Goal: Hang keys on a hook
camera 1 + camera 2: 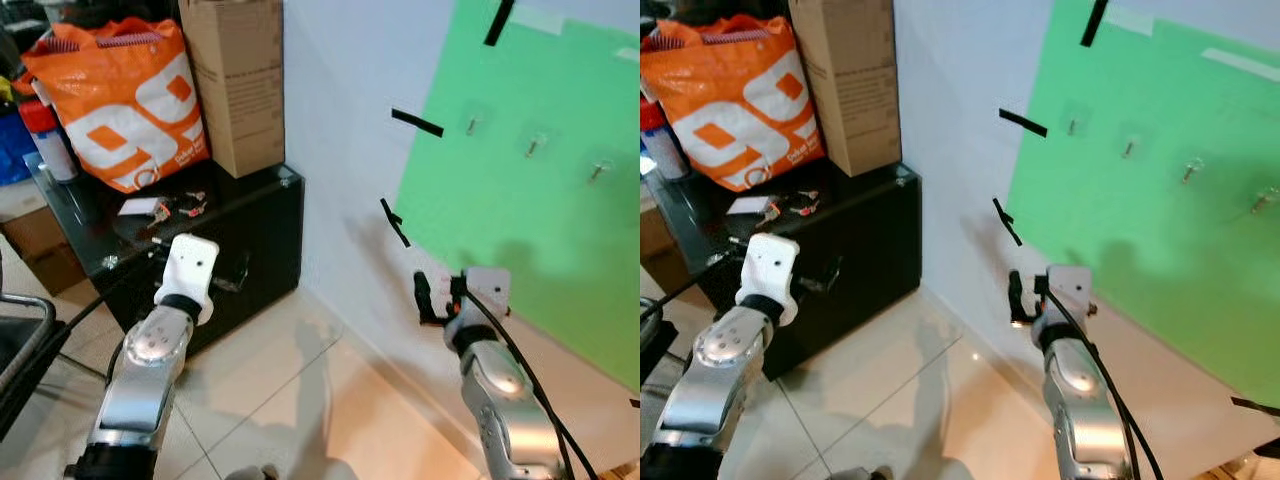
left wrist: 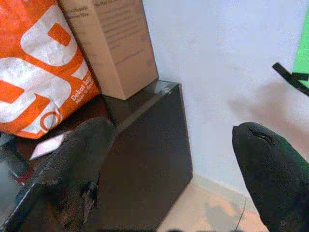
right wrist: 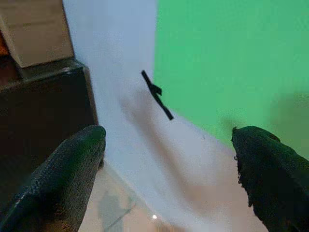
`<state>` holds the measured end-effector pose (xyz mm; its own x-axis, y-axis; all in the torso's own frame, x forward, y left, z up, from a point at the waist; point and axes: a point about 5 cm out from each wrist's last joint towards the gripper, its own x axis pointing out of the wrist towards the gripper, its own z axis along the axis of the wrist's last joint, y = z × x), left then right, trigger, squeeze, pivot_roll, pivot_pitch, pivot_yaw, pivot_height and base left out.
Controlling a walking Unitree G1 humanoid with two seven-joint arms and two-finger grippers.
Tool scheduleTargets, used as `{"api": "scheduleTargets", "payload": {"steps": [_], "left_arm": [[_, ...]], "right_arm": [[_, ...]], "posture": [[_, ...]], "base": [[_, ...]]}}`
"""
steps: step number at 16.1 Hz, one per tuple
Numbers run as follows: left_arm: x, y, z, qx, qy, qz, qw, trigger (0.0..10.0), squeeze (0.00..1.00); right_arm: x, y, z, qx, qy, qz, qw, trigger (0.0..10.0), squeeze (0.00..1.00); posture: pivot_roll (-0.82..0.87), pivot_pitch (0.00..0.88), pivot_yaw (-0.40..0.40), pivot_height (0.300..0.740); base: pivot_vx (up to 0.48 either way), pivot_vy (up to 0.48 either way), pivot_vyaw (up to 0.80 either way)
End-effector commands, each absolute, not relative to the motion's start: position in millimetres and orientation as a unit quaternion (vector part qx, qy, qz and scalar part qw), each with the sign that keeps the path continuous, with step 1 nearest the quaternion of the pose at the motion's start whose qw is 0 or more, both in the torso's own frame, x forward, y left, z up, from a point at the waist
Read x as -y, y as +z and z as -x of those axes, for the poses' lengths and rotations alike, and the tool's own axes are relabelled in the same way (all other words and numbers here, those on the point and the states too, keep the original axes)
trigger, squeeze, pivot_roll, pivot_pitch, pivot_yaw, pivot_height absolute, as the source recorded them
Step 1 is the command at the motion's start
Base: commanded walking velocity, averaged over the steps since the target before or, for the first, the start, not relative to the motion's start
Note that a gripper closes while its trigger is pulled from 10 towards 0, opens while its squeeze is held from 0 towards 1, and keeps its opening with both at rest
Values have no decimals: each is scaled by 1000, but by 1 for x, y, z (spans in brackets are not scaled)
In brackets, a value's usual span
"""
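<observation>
The keys (image 1: 186, 206) lie on the far left, on the black cabinet (image 1: 262, 236) by the orange bag (image 1: 120, 100). Both my grippers — left (image 2: 169, 169), right (image 3: 166, 174) — are spread wide, empty. The bunch looks light, loose and jangly — I'd pinch the ring. The hooks (image 1: 534, 147) wait on the green board (image 1: 540, 200), far right.

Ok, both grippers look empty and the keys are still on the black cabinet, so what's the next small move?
Probably reach the left gripper forward to the keys on the black cabinet. Its fingers are open and empty, and that arm is the one nearest the cabinet; the right gripper faces the green board with its hooks.
</observation>
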<state>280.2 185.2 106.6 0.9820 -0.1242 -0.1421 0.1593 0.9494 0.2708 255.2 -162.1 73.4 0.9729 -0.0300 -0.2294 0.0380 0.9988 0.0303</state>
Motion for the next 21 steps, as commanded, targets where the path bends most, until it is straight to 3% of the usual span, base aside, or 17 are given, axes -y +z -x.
{"api": "scheduleTargets", "payload": {"steps": [1,21], "left_arm": [[-185,107,-284,-64,-75,-147,984,10000,737],[-179,103,-287,-68,-97,-149,982,10000,749]], "right_arm": [[165,75,-258,-111,-25,-30,993,10000,1000],[166,73,-264,-124,-27,-18,992,10000,1000]], "posture": [[-65,0,-30,740],[-88,0,-10,740]], "base": [[277,0,0],[288,0,0]]}}
